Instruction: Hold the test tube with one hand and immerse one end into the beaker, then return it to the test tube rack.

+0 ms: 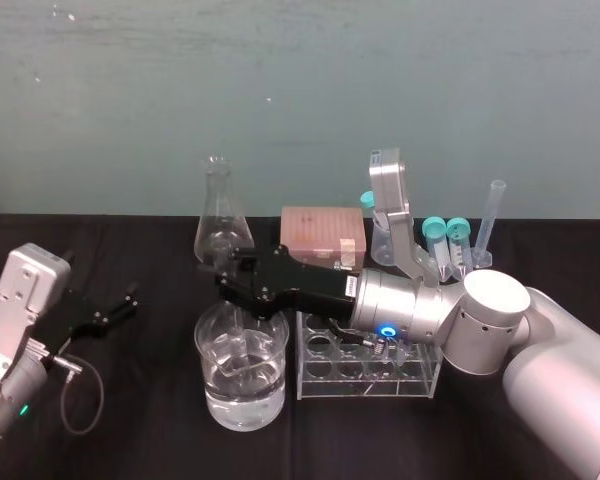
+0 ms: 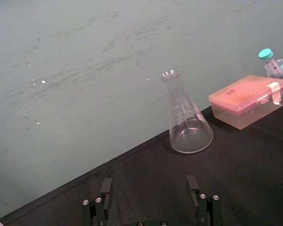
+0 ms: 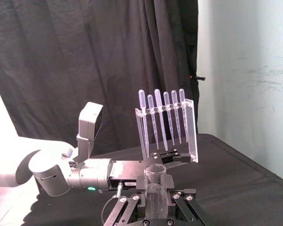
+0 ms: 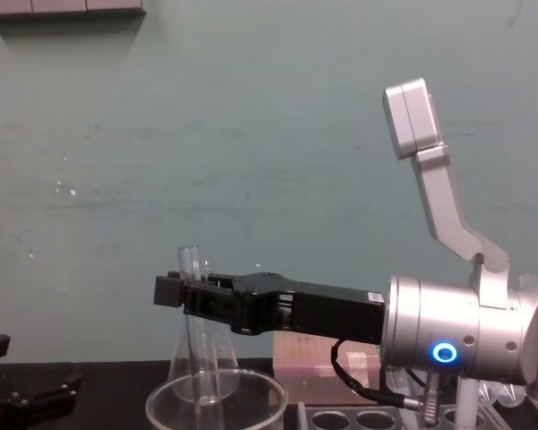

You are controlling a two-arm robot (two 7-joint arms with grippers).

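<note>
Beaker (image 1: 208,385): stood nearest, at the front of the dark surface (image 1: 130,440), just left of the test tube rack (image 1: 365,388); held clear liquid in its lower part.
Test tube (image 4: 200,349): hung near upright, slightly tilted, flared rim uppermost, round end down inside the beaker; appeared to reach the liquid, depth of dip not discernible.
Right gripper (image 1: 236,282): reached in from the right, level above the beaker's mouth; fingers (image 4: 169,288) clamped on the upper part of the test tube, just below its rim.
Left gripper (image 1: 115,305): parked well to the left, low over the surface; fingers spread apart, grasping nothing.
Rack condition: sat partly under the right forearm; holes in view looked vacant.
Background stock: conical flask (image 1: 220,215), pink box (image 1: 323,232), teal-capped tubes (image 1: 445,240) and graduated cylinder (image 1: 490,225) ranged along the back, touched by neither gripper.
Progress, as judged: pick-up done; tube carried over and lowered into the beaker; immersion step in hand or just reached.
Remaining, as judged: raise the tube clear of the beaker's thick rim, carry it right, seat the round end in a rack hole, release.
Caution, as judged: thin glass on thick glass; tilt called for a straight lift to avoid knocking the rim.
</note>
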